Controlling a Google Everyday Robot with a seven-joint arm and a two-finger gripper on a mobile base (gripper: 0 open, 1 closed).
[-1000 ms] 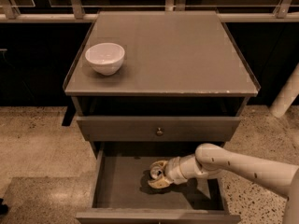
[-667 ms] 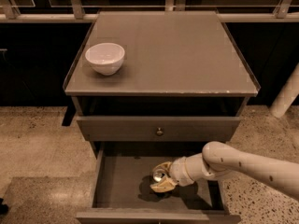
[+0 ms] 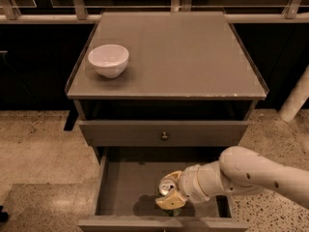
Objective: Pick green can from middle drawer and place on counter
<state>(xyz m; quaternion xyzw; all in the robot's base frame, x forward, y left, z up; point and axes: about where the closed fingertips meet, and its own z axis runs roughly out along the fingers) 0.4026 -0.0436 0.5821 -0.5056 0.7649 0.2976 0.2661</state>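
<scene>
Tool [image 3: 170, 191]: over middle drawer [image 3: 125, 187], near the surface's front edge, pinching green can [image 3: 167, 186].
Can axis: about upright, silver top showing.
Counter [image 3: 183, 52]: above and behind.

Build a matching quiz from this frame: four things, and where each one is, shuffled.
Things:
1. white bowl
2. green can
3. round knob
4. claw

Places:
A. on the shut drawer front above the open one
B. raised over the middle drawer, near its front, gripping something
C. on the counter, left side
D. between two fingers, silver top showing

Pairs: 1-C, 2-D, 3-A, 4-B
</scene>
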